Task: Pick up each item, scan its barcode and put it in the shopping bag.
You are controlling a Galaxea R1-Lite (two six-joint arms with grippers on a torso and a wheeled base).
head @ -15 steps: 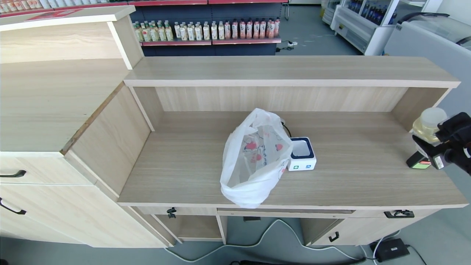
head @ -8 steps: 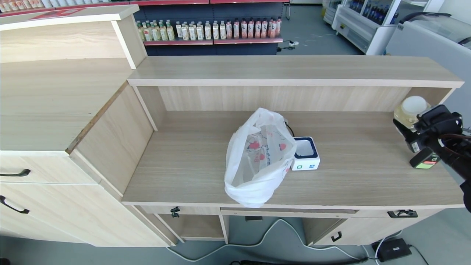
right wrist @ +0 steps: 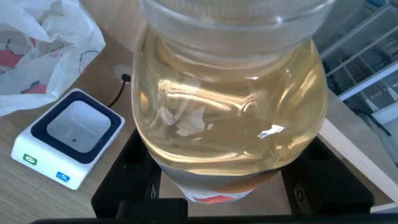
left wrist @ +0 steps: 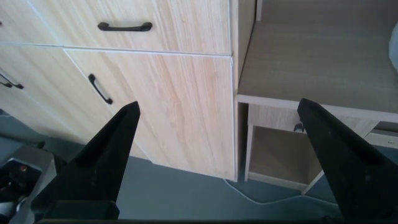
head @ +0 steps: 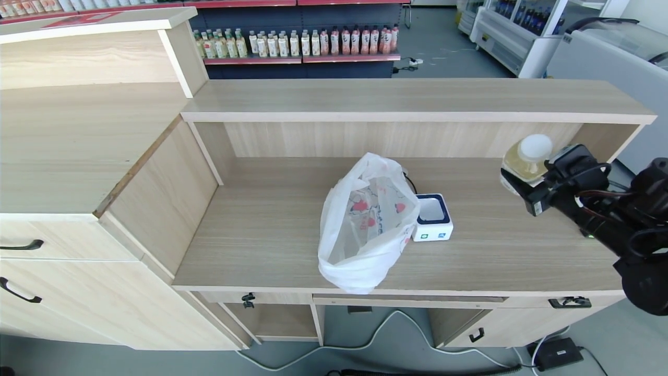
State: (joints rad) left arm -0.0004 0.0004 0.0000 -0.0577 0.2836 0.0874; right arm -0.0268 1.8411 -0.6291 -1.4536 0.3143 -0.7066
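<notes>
Wood counter [head: 522, 250]: right gripper [head: 527, 183] clamped on clear white-capped bottle [head: 523, 156], yellow liquid; bring barcode squarely over white box scanner [head: 432, 219], slow. Left gripper [left wrist: 219, 106] apart.

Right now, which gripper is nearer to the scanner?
Right. The right gripper holds the bottle over the counter, right of the scanner; the left gripper is held high by the cabinet drawers, off the counter.

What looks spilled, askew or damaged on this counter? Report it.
Nothing stands out. The shopping bag stands open beside the scanner on the counter, and the right gripper holds the bottle, capped, with no liquid spilled.
</notes>
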